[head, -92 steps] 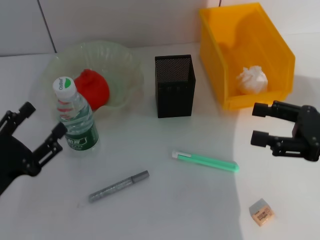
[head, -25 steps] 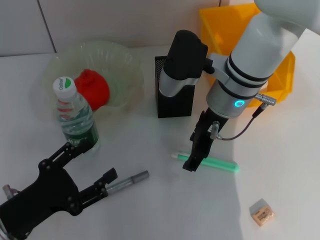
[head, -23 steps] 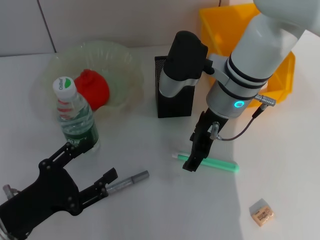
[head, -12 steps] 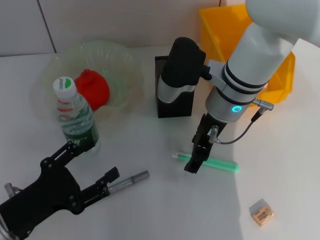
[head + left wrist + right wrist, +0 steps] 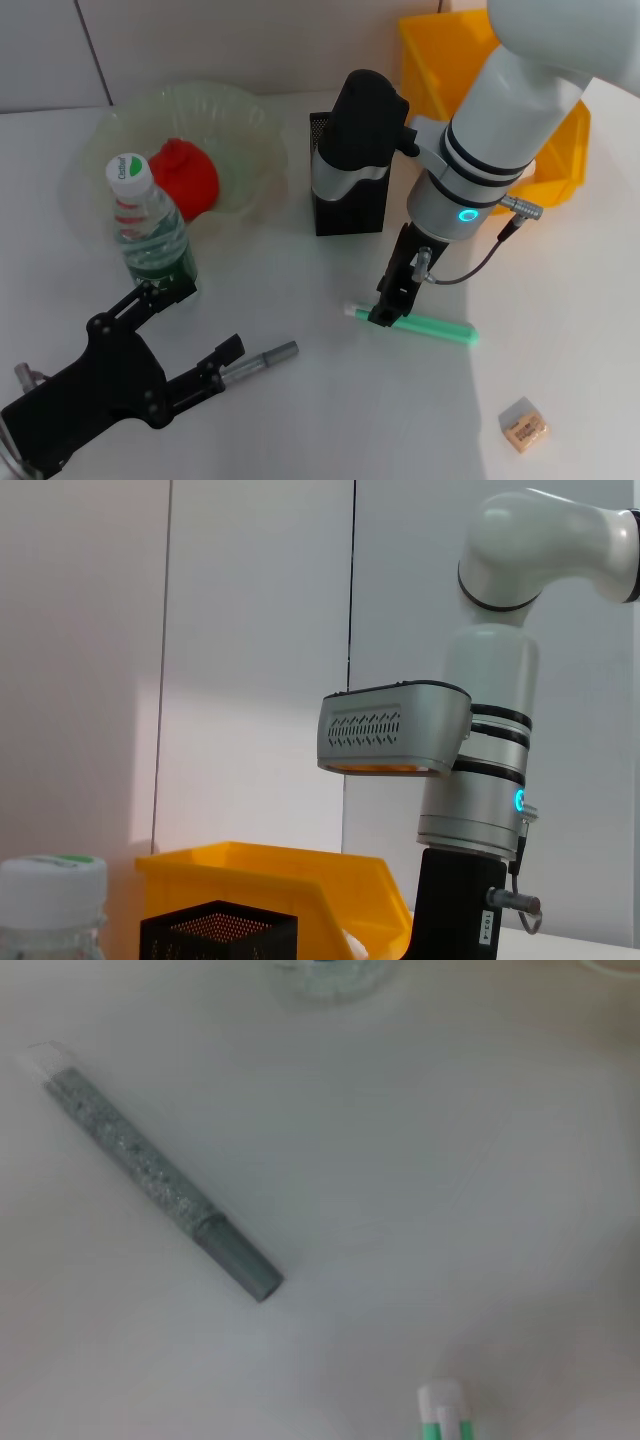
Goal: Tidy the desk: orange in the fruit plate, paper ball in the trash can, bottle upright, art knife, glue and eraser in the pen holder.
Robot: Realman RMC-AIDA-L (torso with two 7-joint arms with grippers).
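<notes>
We see the right gripper (image 5: 385,312) down at the white-capped end of the green knife (image 5: 430,327), its dark fingers (image 5: 397,290) pointing at the desk. They look close together over the knife's end, though we cannot tell whether they grip it. The knife lies flat in front of the pen holder (image 5: 348,205), a black mesh box partly hidden by the right arm. In the right wrist view only the knife's white tip (image 5: 441,1413) shows, with the glue (image 5: 150,1187) lying apart from it on the white desk (image 5: 420,1140).

The left gripper (image 5: 170,335) sits well in front of the holder on the left side, its fingers spread wide, one by the base of the bottle (image 5: 152,232) and the other over the near end of the glue (image 5: 262,357); it holds nothing.

The bottle stands upright, left of the holder, just in front of the clear plate (image 5: 240,130). The orange (image 5: 185,175) rests in that plate. The yellow bin (image 5: 560,140) stands right of the holder, mostly behind the arm. The eraser (image 5: 523,423) lies far from the holder, at the desk's near right.
</notes>
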